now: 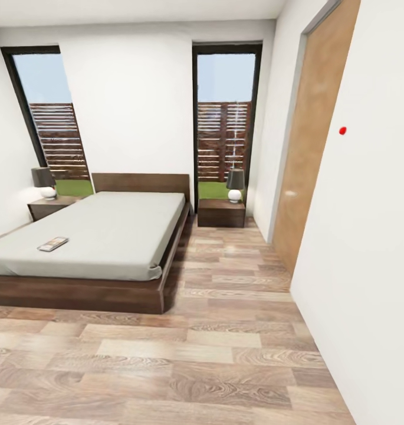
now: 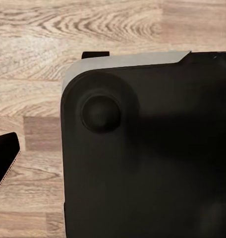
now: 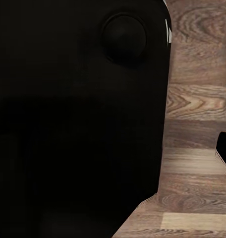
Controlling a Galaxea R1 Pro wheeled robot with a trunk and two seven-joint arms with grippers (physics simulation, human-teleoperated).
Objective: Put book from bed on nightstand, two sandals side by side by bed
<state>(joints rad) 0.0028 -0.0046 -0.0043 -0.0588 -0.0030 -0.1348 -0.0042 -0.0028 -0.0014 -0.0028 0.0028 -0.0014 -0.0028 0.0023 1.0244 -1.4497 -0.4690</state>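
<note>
The bedroom lies ahead in the head view. The bed (image 1: 113, 233), with a pale grey mattress on a dark wooden frame, stands at the left. The book (image 1: 53, 244) lies flat on the mattress near its foot end, on the left side. One nightstand (image 1: 221, 212) stands right of the headboard, under a window. The other nightstand (image 1: 49, 206) stands on the bed's far left. The sandals are out of view. A dark fingertip (image 2: 5, 158) edges into the left wrist view, and another fingertip (image 3: 225, 148) edges into the right wrist view, both over wood floor.
Each nightstand carries a lamp (image 1: 235, 184). A wooden door (image 1: 314, 136) is set in the white wall on the right. Wood plank floor (image 1: 225, 330) stretches between me and the bed. The robot's black base (image 2: 147, 148) shows in both wrist views.
</note>
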